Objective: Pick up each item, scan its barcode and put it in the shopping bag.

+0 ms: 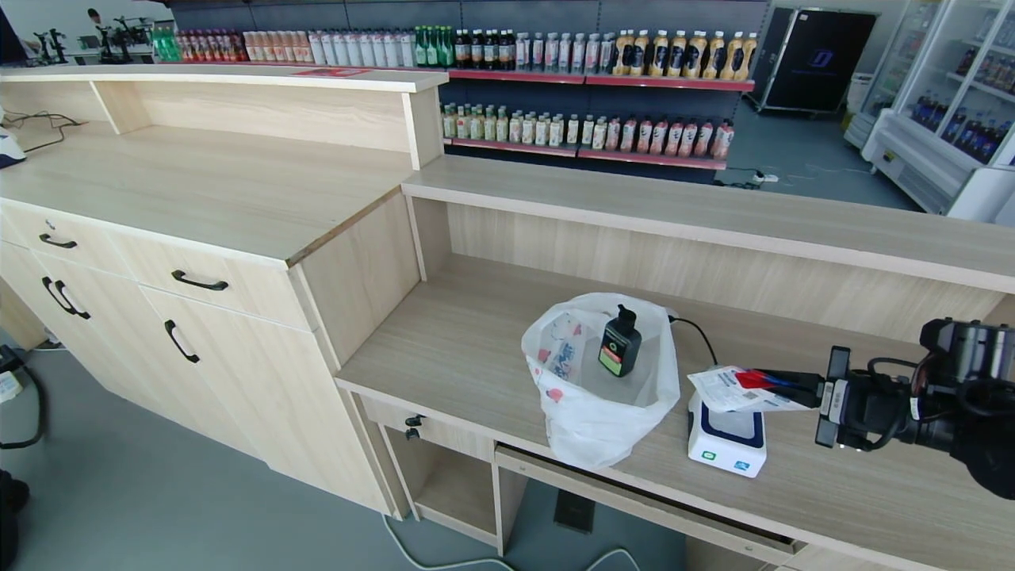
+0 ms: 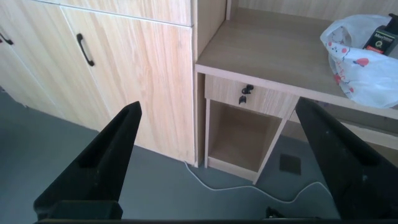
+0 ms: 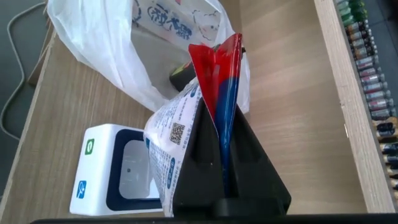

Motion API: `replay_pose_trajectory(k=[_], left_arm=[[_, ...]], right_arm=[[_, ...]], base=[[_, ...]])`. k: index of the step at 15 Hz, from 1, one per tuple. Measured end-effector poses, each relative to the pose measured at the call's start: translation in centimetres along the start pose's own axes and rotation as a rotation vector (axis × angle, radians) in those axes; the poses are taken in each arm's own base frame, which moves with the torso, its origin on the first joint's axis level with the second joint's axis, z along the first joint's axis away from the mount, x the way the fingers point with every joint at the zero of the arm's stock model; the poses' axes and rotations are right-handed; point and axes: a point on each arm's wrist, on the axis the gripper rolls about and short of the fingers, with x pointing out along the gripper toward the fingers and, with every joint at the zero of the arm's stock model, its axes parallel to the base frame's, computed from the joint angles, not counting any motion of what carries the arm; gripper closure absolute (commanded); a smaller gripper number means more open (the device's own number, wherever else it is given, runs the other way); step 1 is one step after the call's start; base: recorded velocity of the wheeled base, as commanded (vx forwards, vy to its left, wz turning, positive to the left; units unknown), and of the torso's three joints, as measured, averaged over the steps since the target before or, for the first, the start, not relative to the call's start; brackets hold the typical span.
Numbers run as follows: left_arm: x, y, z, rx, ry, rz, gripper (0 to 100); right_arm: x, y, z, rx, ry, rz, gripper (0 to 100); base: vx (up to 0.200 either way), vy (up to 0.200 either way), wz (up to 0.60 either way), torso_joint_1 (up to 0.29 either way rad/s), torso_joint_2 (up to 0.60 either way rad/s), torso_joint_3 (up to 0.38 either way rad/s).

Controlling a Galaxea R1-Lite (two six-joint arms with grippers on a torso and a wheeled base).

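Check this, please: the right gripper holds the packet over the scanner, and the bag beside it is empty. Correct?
Not quite: the bag is not empty; the head view shows a bottle in it. The right gripper does hold the packet over the scanner.

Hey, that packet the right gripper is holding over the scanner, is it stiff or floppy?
Probably floppy: the packet creases where the right gripper pinches it, and its white end curves down toward the scanner. It is likely light, since a pinch at one end holds it up. The glossy film may be slippery.
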Motion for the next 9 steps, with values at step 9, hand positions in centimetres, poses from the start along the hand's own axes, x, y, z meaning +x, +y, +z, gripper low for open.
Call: replay_pose_trajectory(k=[9], left_arm=[[0.0,0.0,0.0,0.000,0.000,0.000,0]], right_arm=[[2.3,-0.5,-0.2,-0.058,-0.053,-0.009,100]], base=[[0.000,0.000,0.00,0.000,0.00,0.000]])
